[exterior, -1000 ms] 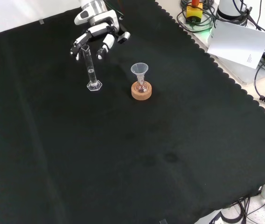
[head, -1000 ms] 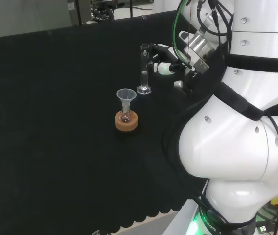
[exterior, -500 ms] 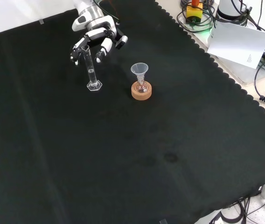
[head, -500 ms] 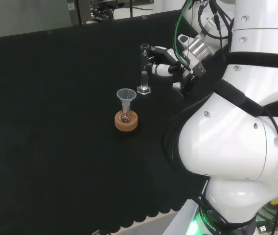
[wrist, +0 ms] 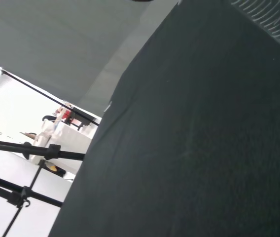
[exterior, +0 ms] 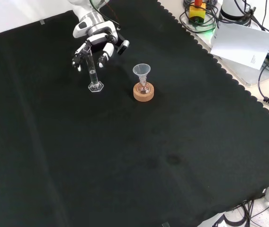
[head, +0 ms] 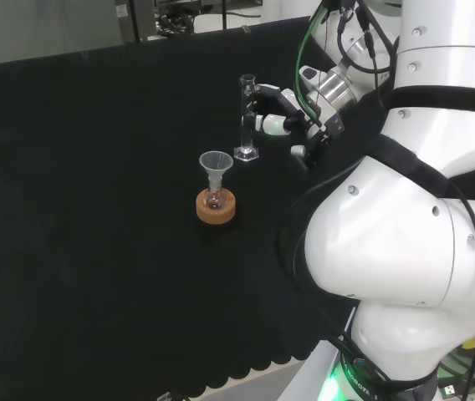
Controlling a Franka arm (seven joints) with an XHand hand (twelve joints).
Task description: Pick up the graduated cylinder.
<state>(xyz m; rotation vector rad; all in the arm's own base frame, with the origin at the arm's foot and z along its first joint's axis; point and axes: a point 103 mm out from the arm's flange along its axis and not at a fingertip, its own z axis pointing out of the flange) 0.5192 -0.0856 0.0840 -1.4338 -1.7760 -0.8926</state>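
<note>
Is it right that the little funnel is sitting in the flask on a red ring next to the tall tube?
Not quite. The ring is cork, tan-brown, not red, as the front view shows. The rest holds: the funnel sits in the small flask on it, beside the graduated cylinder.

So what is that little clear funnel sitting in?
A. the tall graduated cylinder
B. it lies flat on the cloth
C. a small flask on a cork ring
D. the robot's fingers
C: in the front view the funnel stands upright in a small flask resting on a cork ring, apart from the graduated cylinder and the hand.
</note>
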